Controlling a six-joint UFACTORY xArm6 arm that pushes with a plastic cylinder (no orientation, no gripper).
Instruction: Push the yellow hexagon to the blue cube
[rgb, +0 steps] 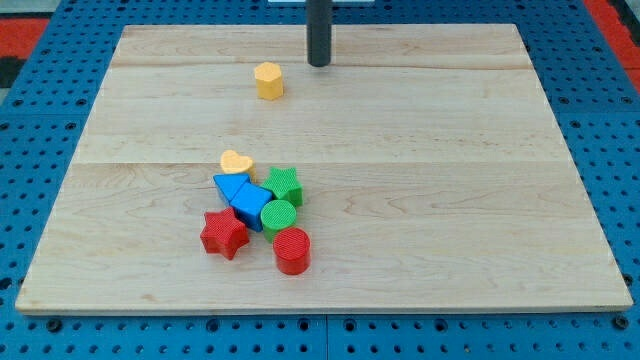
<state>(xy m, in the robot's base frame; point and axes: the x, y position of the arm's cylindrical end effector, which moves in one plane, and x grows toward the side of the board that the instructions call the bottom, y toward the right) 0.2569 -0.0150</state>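
The yellow hexagon (268, 80) stands alone near the view's top, left of centre. My tip (319, 64) rests on the board just to its right and slightly higher, a small gap apart. The blue cube (249, 208) sits in a cluster at the middle-bottom, well below the hexagon. It touches a blue triangular block (231, 185) at its upper left.
In the cluster around the blue cube are a yellow heart (236, 161), a green star (284, 186), a green cylinder (278, 215), a red star (224, 234) and a red cylinder (292, 250). The wooden board (450, 200) lies on a blue pegboard.
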